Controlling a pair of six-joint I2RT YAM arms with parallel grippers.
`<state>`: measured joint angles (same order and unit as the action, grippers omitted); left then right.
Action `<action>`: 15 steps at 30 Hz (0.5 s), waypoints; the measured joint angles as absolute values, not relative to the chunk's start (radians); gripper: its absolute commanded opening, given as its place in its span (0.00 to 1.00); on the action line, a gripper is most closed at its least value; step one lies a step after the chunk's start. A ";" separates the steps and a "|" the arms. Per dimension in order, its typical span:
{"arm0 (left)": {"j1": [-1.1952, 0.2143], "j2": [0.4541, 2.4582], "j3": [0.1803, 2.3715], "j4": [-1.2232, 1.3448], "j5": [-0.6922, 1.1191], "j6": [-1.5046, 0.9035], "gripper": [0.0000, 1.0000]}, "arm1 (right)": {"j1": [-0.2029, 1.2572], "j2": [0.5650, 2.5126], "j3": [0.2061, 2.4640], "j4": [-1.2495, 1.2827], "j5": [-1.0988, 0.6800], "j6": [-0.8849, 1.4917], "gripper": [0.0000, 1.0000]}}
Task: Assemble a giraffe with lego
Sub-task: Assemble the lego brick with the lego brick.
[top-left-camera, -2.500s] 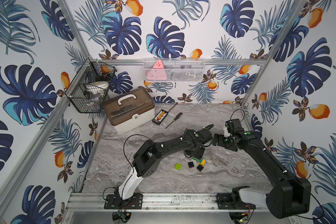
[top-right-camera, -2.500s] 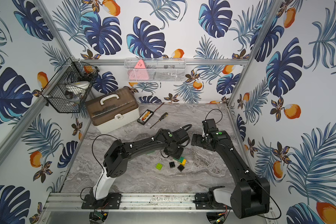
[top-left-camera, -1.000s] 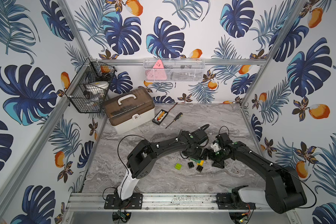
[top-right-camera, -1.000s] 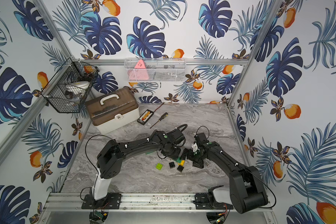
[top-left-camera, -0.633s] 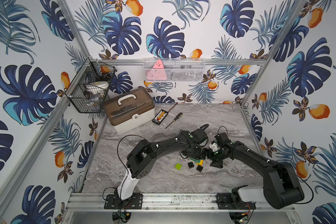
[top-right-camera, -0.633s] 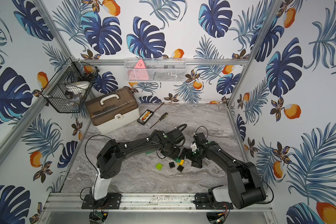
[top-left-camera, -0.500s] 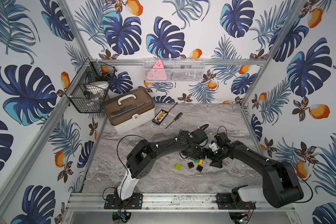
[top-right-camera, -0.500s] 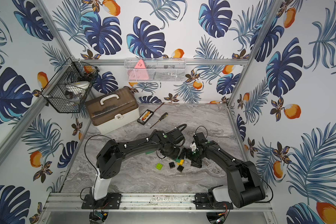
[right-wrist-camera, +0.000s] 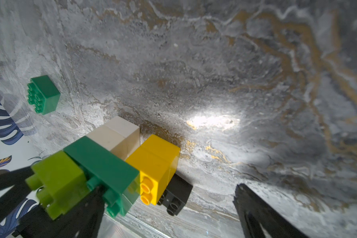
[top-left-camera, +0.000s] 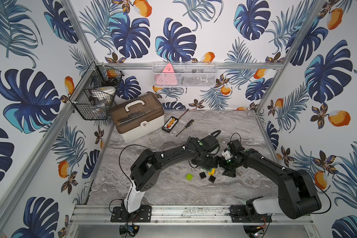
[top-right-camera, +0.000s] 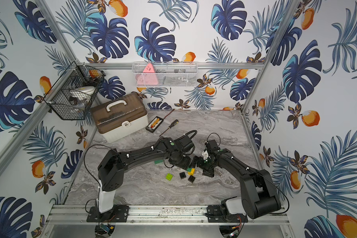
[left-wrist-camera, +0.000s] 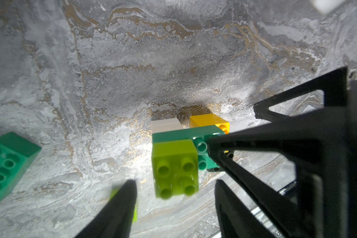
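Note:
The part-built giraffe [left-wrist-camera: 174, 148] lies on the marble table: white and yellow bricks at one end, then a dark-green brick with a lime brick [right-wrist-camera: 58, 181] on it. My left gripper [left-wrist-camera: 174, 182] is open, with its fingers on either side of the lime brick and clear of it. My right gripper [right-wrist-camera: 169, 187] is wide open, and one of its fingers [left-wrist-camera: 256, 144] rests against the dark-green brick. In both top views the two grippers meet over the figure [top-left-camera: 211, 171]. Loose lego lies nearby: a lime brick [top-left-camera: 189, 176], two black bricks [top-left-camera: 202, 175] [top-left-camera: 212, 178] and a dark-green brick [top-right-camera: 159, 161].
A brown-lidded white case [top-left-camera: 137, 116], a small abacus-like box [top-left-camera: 169, 124] and a screwdriver [top-left-camera: 184, 127] sit at the back left. A black wire basket [top-left-camera: 95, 96] and a white mesh tray [top-left-camera: 184, 74] hang on the walls. An aluminium rail [top-left-camera: 183, 213] runs along the front.
My left gripper has opened and let go of the lime end of the figure. Before that, my right arm swung in from the right to the figure's other side.

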<state>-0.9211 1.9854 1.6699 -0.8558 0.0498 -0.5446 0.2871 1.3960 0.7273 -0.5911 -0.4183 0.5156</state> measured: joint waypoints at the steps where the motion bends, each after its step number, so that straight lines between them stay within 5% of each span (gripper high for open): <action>1: -0.915 1.969 1.663 -0.854 0.046 -0.544 0.65 | 0.287 1.396 0.728 -0.590 -0.415 0.516 1.00; 15: -0.866 1.976 1.639 -0.843 0.027 -0.544 0.64 | 0.294 1.394 0.743 -0.587 -0.372 0.524 1.00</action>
